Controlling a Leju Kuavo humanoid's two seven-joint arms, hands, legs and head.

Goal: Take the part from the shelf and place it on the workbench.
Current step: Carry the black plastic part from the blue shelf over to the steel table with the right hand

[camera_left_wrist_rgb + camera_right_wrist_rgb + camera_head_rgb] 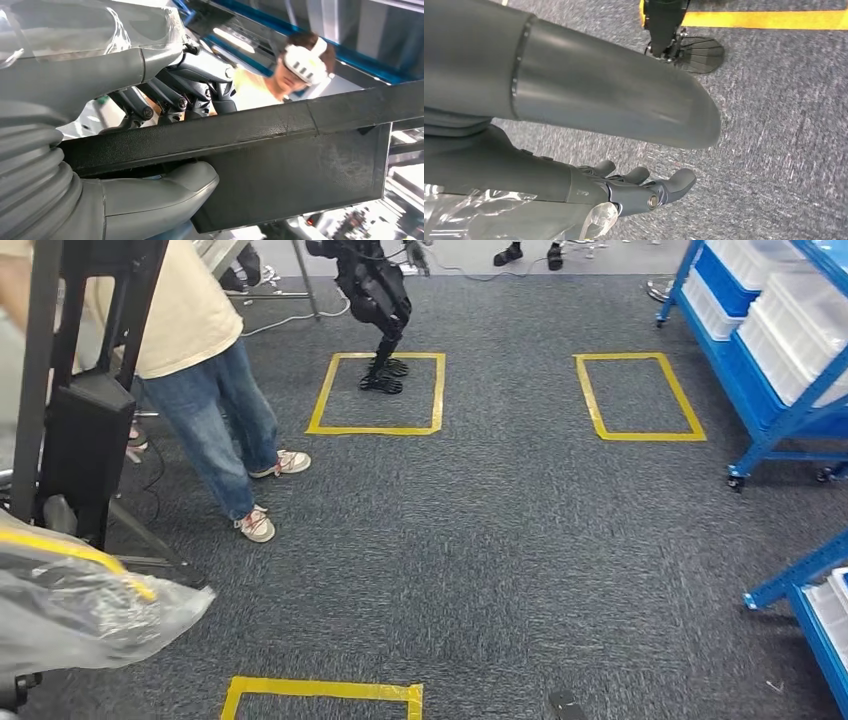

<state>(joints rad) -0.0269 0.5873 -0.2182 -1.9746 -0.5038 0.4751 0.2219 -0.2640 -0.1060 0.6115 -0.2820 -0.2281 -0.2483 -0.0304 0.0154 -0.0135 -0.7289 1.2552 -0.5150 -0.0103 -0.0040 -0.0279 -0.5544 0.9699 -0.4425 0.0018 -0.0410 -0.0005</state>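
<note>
The part (300, 165) is a flat black piece with a raised rim. In the left wrist view my left hand (190, 95) grips it along one edge, dark fingers (170, 102) curled over the rim and the grey thumb (160, 192) pressed underneath. My plastic-wrapped left arm (80, 600) shows at the lower left of the head view. In the right wrist view my right hand (639, 187) hangs above the grey carpet, fingers spread apart and nothing in it.
A person in a yellow shirt and jeans (210, 390) stands at the left beside the black part in my left hand. Another black robot (380, 300) stands in a yellow tape square (378, 392). Blue racks with white bins (770, 330) line the right side.
</note>
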